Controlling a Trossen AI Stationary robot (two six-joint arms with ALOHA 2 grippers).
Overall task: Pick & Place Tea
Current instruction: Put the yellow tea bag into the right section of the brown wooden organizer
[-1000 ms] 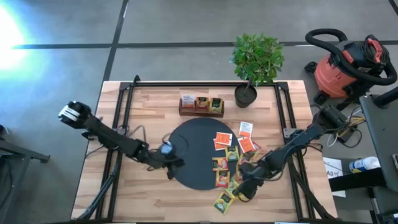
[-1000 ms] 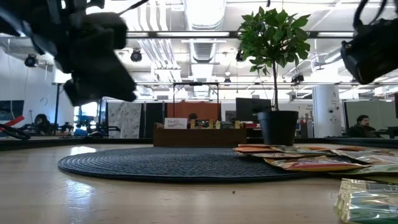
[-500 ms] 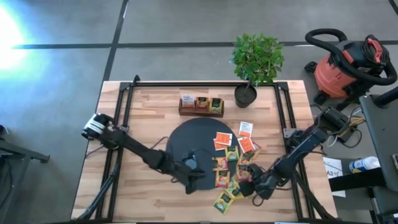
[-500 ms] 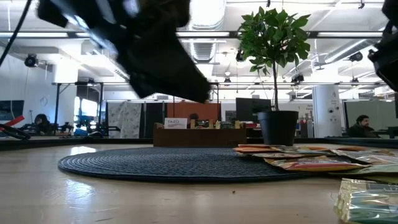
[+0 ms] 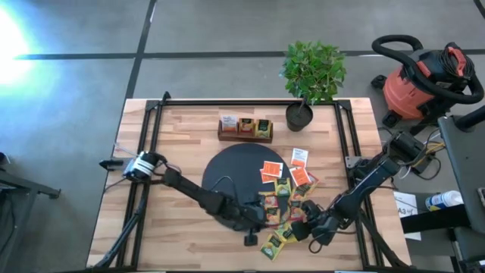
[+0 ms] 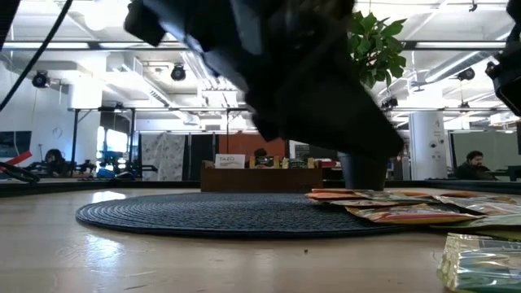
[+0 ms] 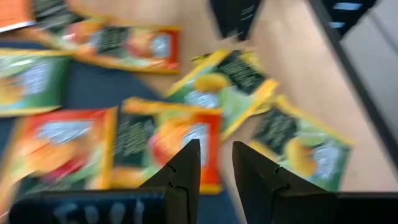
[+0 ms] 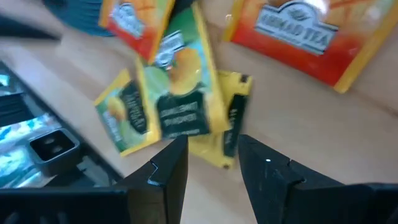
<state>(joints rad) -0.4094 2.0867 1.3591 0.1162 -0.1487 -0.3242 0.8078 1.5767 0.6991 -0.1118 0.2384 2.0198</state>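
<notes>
Both hands, left (image 7: 216, 163) and right (image 8: 213, 160), hover spread above crowded, blurred sachets (image 5: 282, 199).

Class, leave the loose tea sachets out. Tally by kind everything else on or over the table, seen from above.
Round black mat: 1
Wooden compartment box: 1
Potted plant: 1
Robot arms: 2, left arm and right arm
Total: 5

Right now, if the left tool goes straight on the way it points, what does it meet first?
Most likely the orange-red tea sachet lying just ahead of the left tool, whose fingers stand slightly apart with nothing between them. The depth is unclear, so the green-yellow sachet beyond could be first.
</notes>
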